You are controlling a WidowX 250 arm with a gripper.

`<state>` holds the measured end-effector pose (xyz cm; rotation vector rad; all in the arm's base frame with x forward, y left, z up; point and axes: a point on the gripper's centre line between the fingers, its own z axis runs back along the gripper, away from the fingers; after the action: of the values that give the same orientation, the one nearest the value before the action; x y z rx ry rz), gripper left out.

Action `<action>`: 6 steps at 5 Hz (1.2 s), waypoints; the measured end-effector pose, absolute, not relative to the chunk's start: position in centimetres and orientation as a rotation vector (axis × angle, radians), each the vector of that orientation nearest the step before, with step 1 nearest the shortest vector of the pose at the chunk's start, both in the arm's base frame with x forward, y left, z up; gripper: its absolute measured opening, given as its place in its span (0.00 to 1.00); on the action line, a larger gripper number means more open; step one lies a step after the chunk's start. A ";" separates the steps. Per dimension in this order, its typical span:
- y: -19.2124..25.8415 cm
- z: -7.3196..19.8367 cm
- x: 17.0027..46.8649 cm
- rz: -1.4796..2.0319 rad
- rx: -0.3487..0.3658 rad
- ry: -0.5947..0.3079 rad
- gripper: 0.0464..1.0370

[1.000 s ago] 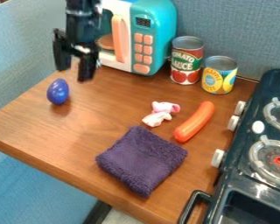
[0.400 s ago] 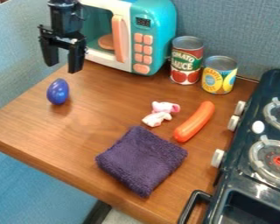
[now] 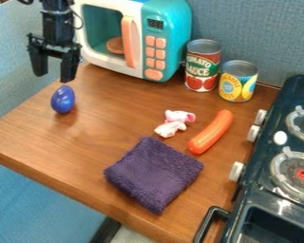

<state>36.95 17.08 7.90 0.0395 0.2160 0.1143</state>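
My gripper [image 3: 53,77] hangs open at the upper left, its two fingers apart and nothing between them. Just below it, a blue egg-shaped object [image 3: 63,99] stands on the wooden table near its left edge. Mid-table lies a small pink and white toy [image 3: 174,123], with an orange sausage-like toy [image 3: 211,132] to its right. A folded purple cloth [image 3: 154,174] lies nearer the front edge.
A teal and white toy microwave [image 3: 169,42] stands behind, right of the gripper. Beside it are a tomato sauce can [image 3: 202,65] and a yellow-labelled can [image 3: 238,81]. A dark toy stove [image 3: 262,190] takes up the right side.
The gripper has moved left and slightly down, from in front of the microwave to above the blue egg-shaped object. The objects on the table have stayed where they were.
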 end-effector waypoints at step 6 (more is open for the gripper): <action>17.0 3.0 36.9 0.211 0.013 0.290 0.96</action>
<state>36.92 17.03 3.03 0.0126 0.2899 0.2106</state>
